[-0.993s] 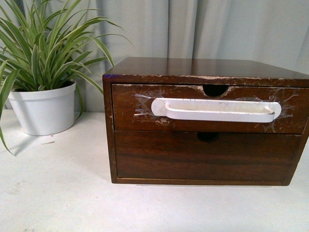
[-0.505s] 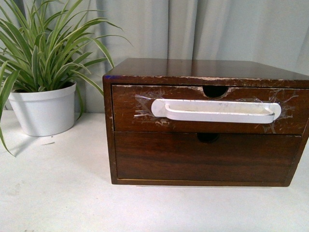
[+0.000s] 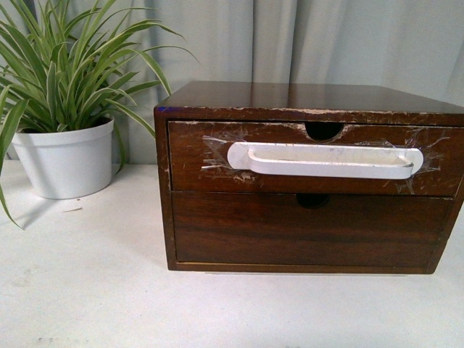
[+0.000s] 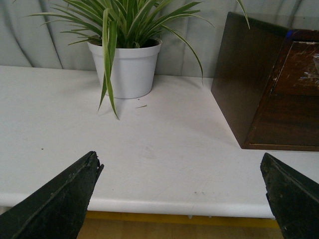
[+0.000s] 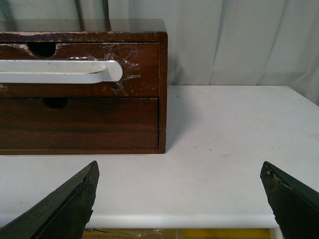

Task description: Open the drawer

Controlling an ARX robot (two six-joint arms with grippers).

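While the drawer [image 3: 319, 183] sits closed, the left gripper [image 4: 179, 155] and right gripper [image 5: 179, 164] gape wide, empty.

The left gripper [image 4: 179, 156] and right gripper [image 5: 179, 164] hover with jaws spread wide, empty, well short of the cabinet [image 5: 99, 119], one off each end.

Leafy plant [image 3: 69, 69] in white pot [image 3: 65, 161] on table [image 3: 87, 290].

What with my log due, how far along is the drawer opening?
Done: nothing; the drawer looks shut, flush in its cabinet. In hand: left claw and right claw hang open, holding nothing. Left: reach the white handle, grip, pull.
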